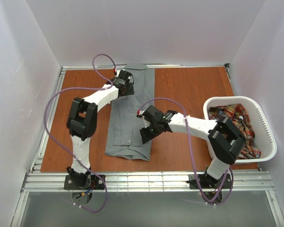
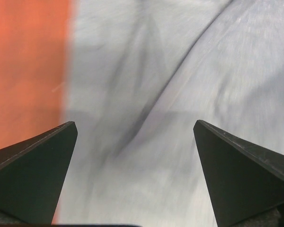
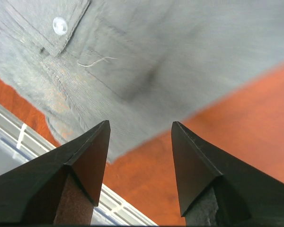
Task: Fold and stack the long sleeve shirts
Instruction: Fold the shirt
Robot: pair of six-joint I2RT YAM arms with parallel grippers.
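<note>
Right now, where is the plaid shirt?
In the top view, the plaid shirt lies bunched inside the white laundry basket at the right edge of the table, apart from the grey shirt spread at centre.

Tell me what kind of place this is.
Probably a robot lab cell: white walls box in a table, two arms are bolted at its edge, with a grey shirt and basket.

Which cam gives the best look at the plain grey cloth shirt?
Top external: nearly the whole plain grey cloth shirt shows, a long folded strip on the orange-brown table. Left wrist gives only blurred grey cloth beside one edge. Right wrist shows one edge close up, with a white button.
</note>
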